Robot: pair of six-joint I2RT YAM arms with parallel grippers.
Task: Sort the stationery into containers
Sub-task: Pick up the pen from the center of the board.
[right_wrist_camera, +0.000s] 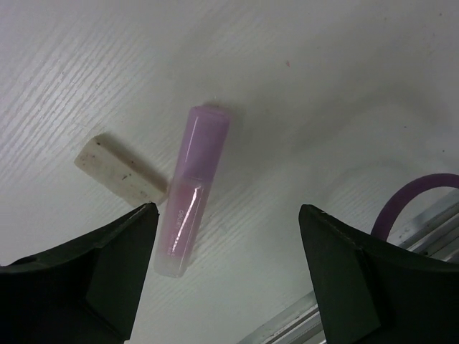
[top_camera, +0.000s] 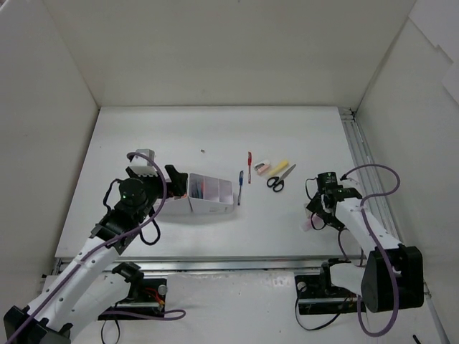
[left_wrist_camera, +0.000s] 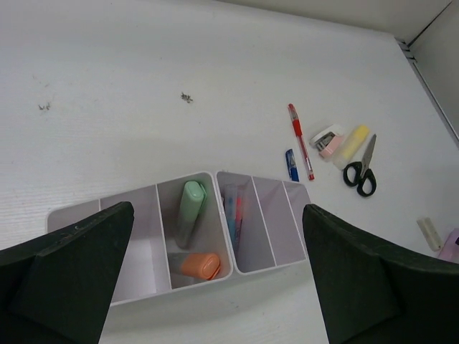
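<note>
The white organizer (top_camera: 214, 206) lies left of centre. In the left wrist view its compartments (left_wrist_camera: 276, 218) hold a green marker (left_wrist_camera: 190, 210), an orange marker (left_wrist_camera: 199, 264) and a few pens (left_wrist_camera: 234, 213). My left gripper (top_camera: 178, 188) is open and empty just above and left of it (left_wrist_camera: 219, 287). A red pen (top_camera: 249, 166), a blue pen (top_camera: 240, 188), black scissors (top_camera: 278, 180), a yellow marker (top_camera: 278, 168) and a small pink-white eraser (top_camera: 262, 167) lie on the table to the right. My right gripper (right_wrist_camera: 226, 287) is open above a pink marker (right_wrist_camera: 190, 190) that touches a pale eraser (right_wrist_camera: 118, 170).
White walls enclose the table on three sides. A metal rail (top_camera: 362, 154) runs along the right edge; the one along the front edge shows in the right wrist view (right_wrist_camera: 315, 322). A purple cable (right_wrist_camera: 419, 197) loops beside my right gripper. Small dark specks (left_wrist_camera: 186, 97) lie on the table beyond the organizer.
</note>
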